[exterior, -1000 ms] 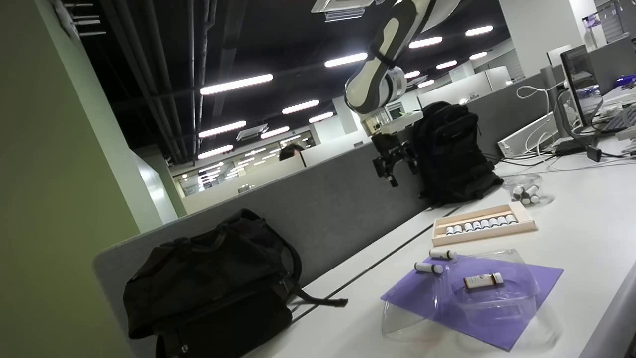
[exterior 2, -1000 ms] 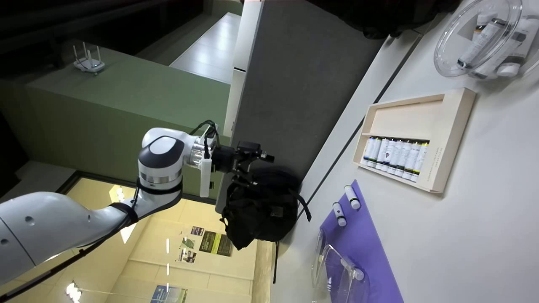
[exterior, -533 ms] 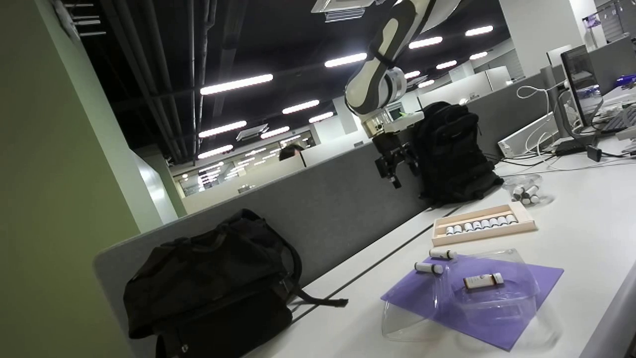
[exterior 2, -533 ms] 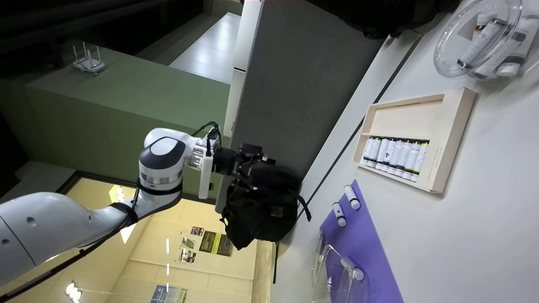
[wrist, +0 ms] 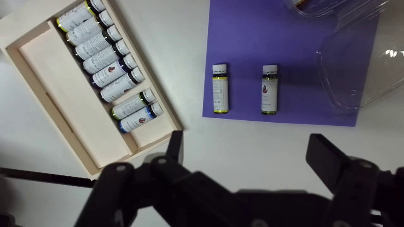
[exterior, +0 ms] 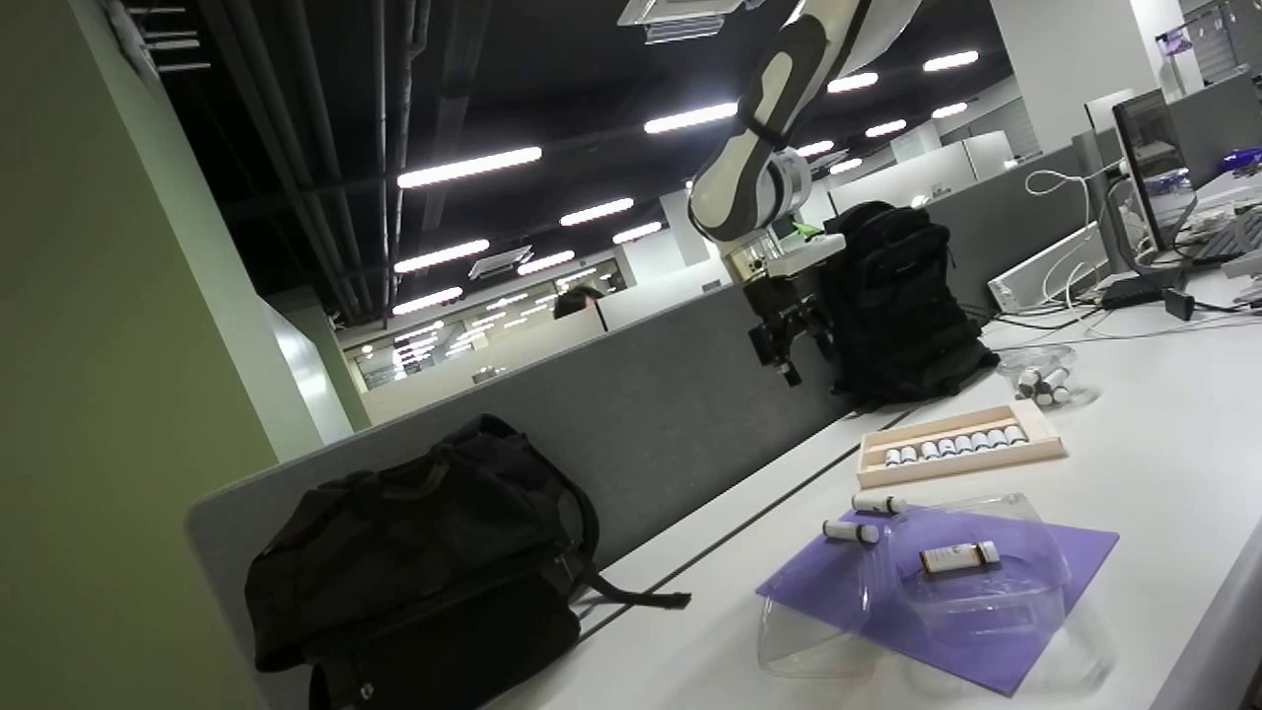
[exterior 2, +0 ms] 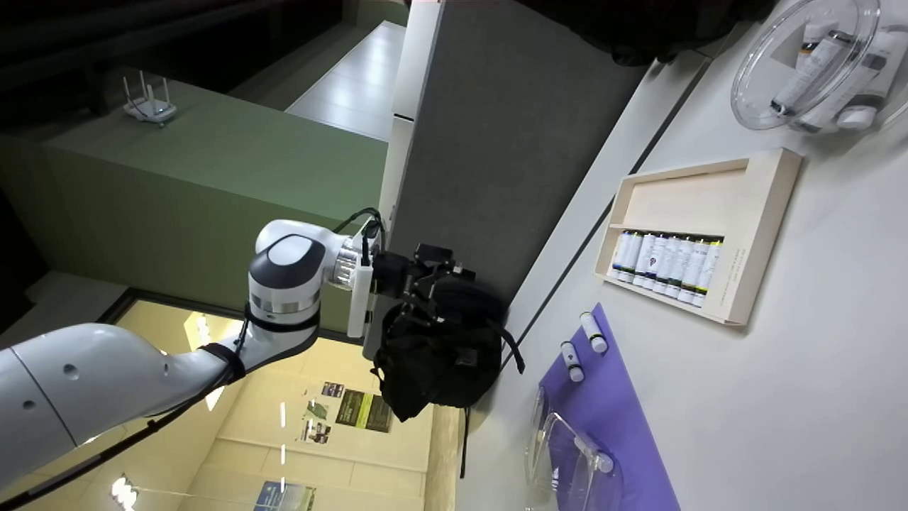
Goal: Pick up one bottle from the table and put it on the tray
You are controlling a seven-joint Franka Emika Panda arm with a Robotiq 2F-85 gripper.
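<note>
Two small dark bottles with white labels and white caps lie on the purple mat, one nearer the tray [wrist: 220, 91] and one beside it [wrist: 269, 91]. Both bottles show in both exterior views, the nearer one [exterior: 877, 504] [exterior 2: 593, 332] and its neighbour [exterior: 850, 532] [exterior 2: 572, 361]. I cannot tell which is the task's bottle. The tan wooden tray [wrist: 80, 107] [exterior: 966, 470] [exterior 2: 688, 199] stands on the white table [wrist: 221, 151], with several bottles in one compartment and the other bare. My gripper [wrist: 246, 142] [exterior: 808, 363] [exterior 2: 452, 297] is open and empty, high above the table.
A clear plastic container [exterior: 1030, 582] stands on the purple mat [wrist: 246, 41], with a bottle [exterior: 958, 557] at it. A clear bowl [exterior 2: 741, 92] with bottles stands beyond the tray. Black backpacks [exterior: 424, 572] [exterior: 892, 306] rest against the grey partition [exterior: 670, 394].
The arm and gripper have moved slightly lower, towards the table. In both exterior views they shift a little right and down. The gripper stays open; bottles and tray have not moved.
</note>
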